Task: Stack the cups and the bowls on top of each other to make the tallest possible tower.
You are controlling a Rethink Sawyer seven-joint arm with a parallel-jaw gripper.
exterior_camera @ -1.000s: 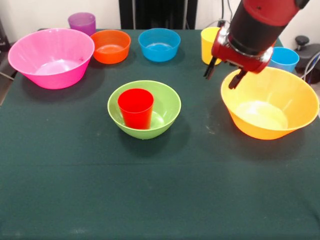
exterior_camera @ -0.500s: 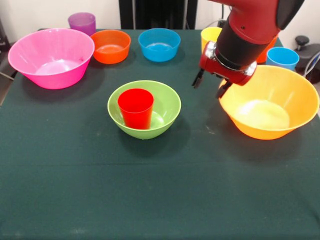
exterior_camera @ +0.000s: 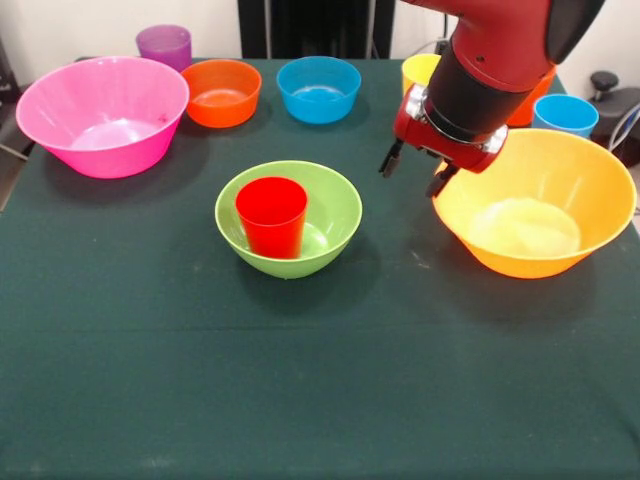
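Observation:
A red cup point(exterior_camera: 271, 216) stands upright inside the lime green bowl point(exterior_camera: 338, 212) at the table's middle, a two-piece tower. To its right sits the large yellow-orange bowl point(exterior_camera: 560, 180). My gripper point(exterior_camera: 413, 175) hangs open at that bowl's left rim, with its right fingertip point(exterior_camera: 438, 184) at the rim and the other outside it. Nothing is held between them. Along the back stand a purple cup point(exterior_camera: 164, 45), a small orange bowl point(exterior_camera: 221, 92), a small blue bowl point(exterior_camera: 318, 88), a yellow cup point(exterior_camera: 417, 78) and a light blue cup point(exterior_camera: 564, 113). An orange cup point(exterior_camera: 528, 108) is mostly hidden behind the arm.
A large pink bowl point(exterior_camera: 100, 115) sits at the back left. The dark green table cloth point(exterior_camera: 320, 380) runs bare across the front half. A black object point(exterior_camera: 604, 82) lies off the table at the far right.
The gripper has moved left and slightly down, from over the yellow-orange bowl's back rim to its left rim. That bowl has shifted a little to the left. The gripper stays open.

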